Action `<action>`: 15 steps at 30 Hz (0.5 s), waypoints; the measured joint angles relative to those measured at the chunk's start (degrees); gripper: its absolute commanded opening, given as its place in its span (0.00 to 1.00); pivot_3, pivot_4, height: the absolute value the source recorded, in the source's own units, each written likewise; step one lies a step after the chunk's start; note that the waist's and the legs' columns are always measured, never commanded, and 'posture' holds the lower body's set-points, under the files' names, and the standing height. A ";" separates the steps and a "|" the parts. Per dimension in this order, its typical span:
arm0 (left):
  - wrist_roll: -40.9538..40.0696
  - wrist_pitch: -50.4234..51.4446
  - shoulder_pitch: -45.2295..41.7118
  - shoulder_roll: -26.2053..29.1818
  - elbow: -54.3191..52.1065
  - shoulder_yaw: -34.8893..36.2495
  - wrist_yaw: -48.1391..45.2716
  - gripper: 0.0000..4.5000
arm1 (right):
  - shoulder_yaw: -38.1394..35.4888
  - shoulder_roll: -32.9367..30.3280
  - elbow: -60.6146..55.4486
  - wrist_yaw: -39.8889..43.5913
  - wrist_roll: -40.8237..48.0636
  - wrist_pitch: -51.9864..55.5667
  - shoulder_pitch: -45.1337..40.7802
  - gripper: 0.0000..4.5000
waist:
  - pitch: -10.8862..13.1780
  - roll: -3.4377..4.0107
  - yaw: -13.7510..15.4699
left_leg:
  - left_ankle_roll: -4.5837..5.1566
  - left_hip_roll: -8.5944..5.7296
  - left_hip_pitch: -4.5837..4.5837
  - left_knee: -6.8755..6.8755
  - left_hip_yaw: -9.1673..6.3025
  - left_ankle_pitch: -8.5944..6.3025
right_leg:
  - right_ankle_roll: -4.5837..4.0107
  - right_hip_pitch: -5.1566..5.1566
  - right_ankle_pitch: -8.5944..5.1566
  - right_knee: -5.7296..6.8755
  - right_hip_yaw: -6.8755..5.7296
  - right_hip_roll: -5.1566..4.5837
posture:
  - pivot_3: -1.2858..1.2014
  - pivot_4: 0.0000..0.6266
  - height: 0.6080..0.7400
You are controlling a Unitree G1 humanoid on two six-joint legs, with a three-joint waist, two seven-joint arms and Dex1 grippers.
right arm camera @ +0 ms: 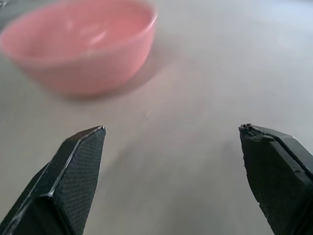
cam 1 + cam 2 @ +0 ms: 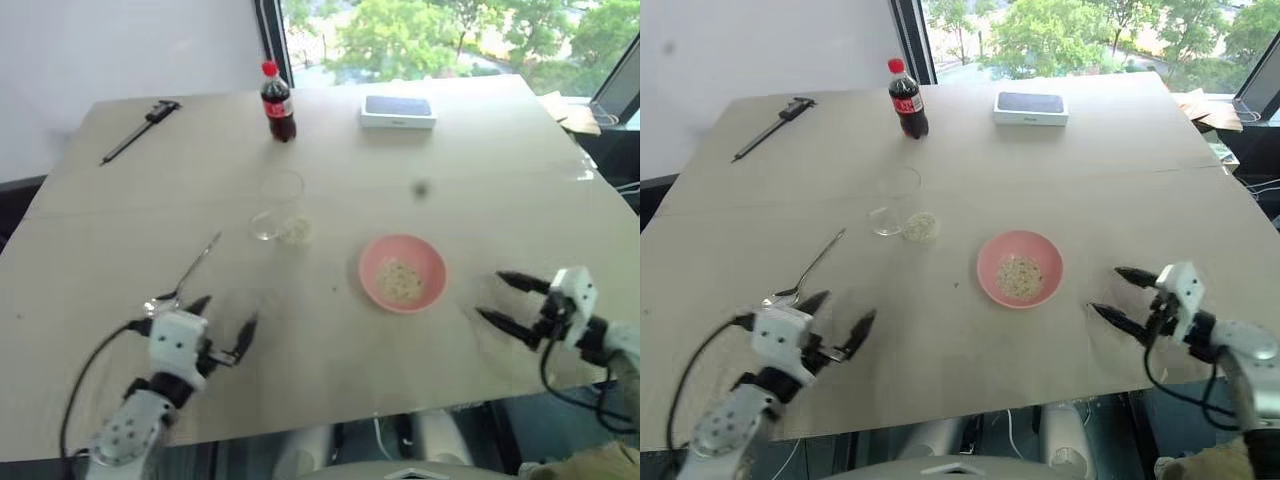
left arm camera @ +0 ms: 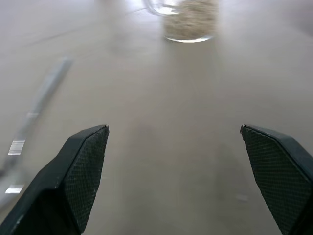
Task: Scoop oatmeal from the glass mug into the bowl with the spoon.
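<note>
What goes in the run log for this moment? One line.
left hand: open, empty | right hand: open, empty | shiny silver metal spoon: on table | round pink bowl: holds oatmeal

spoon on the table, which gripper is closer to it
Left. The left gripper hangs open just in front of the spoon, near its bowl end. The right gripper is open far across the table, past the bowl.

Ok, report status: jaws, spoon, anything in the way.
Left gripper and right gripper open, empty. Spoon flat on table, just ahead of left gripper. Oatmeal in glass mug and bowl. Nothing blocking.
</note>
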 measured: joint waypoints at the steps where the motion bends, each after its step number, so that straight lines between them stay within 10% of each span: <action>1: -1.76 2.95 -2.32 0.56 0.03 1.65 0.70 1.00 | -0.14 -1.41 -2.19 0.42 1.68 2.55 -1.14 0.98 | 0.01 -0.01 -0.02 | -0.02 0.01 0.00 0.00 -0.03 0.01 | 0.01 0.00 0.00 0.03 -0.05 0.02 | 0.52 0.24 1.00; 15: -2.29 24.61 -16.73 17.40 14.33 5.67 -0.92 1.00 | 10.10 0.47 -23.34 -4.65 12.95 21.32 -16.45 0.98 | 0.12 -0.17 -0.02 | -0.44 -0.18 -0.21 0.00 -0.18 0.22 | 0.03 -0.10 0.06 -0.02 -0.19 -0.10 | 0.52 0.24 1.00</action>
